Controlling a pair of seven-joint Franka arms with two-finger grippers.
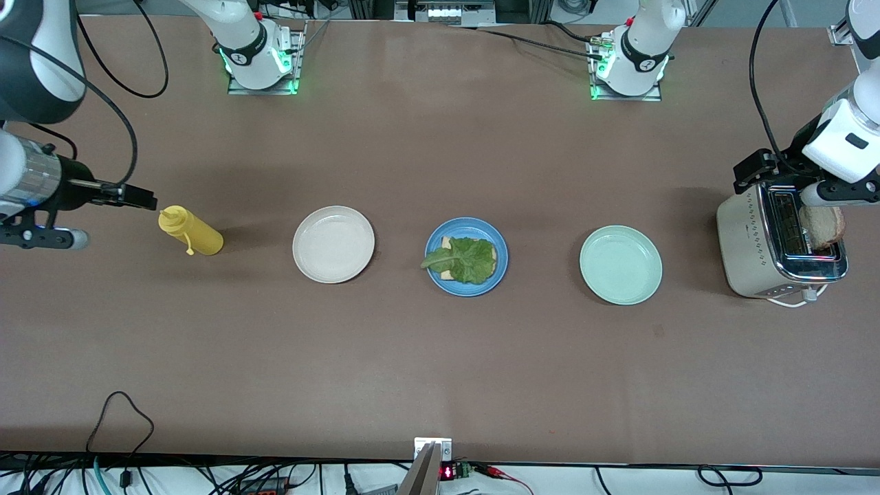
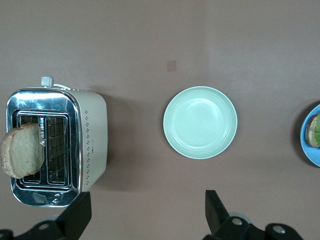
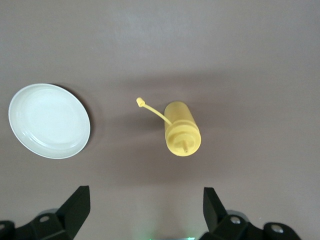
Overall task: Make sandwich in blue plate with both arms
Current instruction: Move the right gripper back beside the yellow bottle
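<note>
The blue plate (image 1: 466, 285) sits mid-table, holding one bread slice (image 1: 447, 243) with a crinkled green lettuce leaf (image 1: 467, 258) on top; its edge (image 2: 306, 145) also shows in the left wrist view. A second bread slice (image 1: 821, 227) (image 2: 22, 150) sticks up out of the toaster (image 1: 749, 240) (image 2: 90, 135) at the left arm's end. My left gripper (image 1: 773, 172) (image 2: 147, 212) hangs open and empty above the toaster. My right gripper (image 1: 110, 194) (image 3: 145, 210) hangs open and empty, high over the yellow squeeze bottle (image 1: 196, 234) (image 3: 182, 132).
A cream-white plate (image 1: 333, 244) (image 3: 49, 121) lies between the bottle and the blue plate. A mint-green plate (image 1: 621, 265) (image 2: 200, 122) lies between the blue plate and the toaster. Black cables trail along the table's near edge and by both arms.
</note>
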